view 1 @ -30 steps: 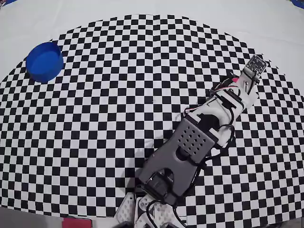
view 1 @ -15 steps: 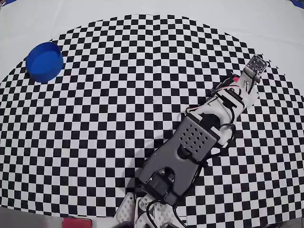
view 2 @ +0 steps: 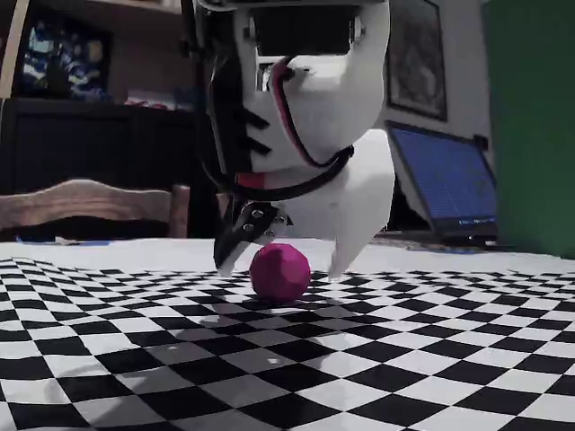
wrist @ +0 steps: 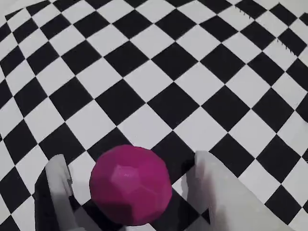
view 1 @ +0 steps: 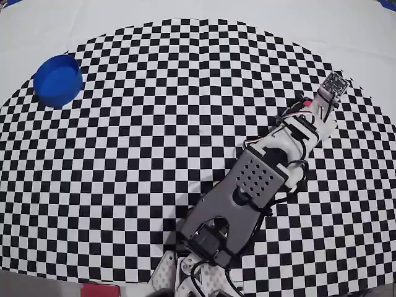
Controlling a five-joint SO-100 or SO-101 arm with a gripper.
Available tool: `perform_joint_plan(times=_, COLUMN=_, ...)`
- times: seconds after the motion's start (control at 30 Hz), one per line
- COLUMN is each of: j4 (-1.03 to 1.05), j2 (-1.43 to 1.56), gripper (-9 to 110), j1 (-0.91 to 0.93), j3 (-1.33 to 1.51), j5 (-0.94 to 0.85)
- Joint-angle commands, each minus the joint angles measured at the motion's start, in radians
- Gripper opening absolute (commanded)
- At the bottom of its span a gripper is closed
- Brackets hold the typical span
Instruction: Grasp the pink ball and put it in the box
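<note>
Barely shifted end effector (view 2: pixel 280 266) astride pink ball (view 2: pixel 279 271) (no legible writing)

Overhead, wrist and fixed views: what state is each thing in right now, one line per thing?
Ball: on the checkered mat, between the hand's two fingers, not lifted; gaps show on both sides in the fixed view.
Hand: open, lowered around the ball, fingertips near the mat.
Box: upright on the mat's far left edge in the overhead view, nothing visible inside.
Mat: flat, covering the table.
</note>
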Motion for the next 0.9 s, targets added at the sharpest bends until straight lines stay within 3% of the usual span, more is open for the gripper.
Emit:
perform_joint_plan(times=0.0, j4=0.003, j2=0.005, gripper=31, j1=0.008, j3=-0.049, j5=0.008)
perform_joint_plan(times=0.87, j4=0.009, j2=-0.020, gripper=31, j1=0.005, j3=-0.069, j5=0.008)
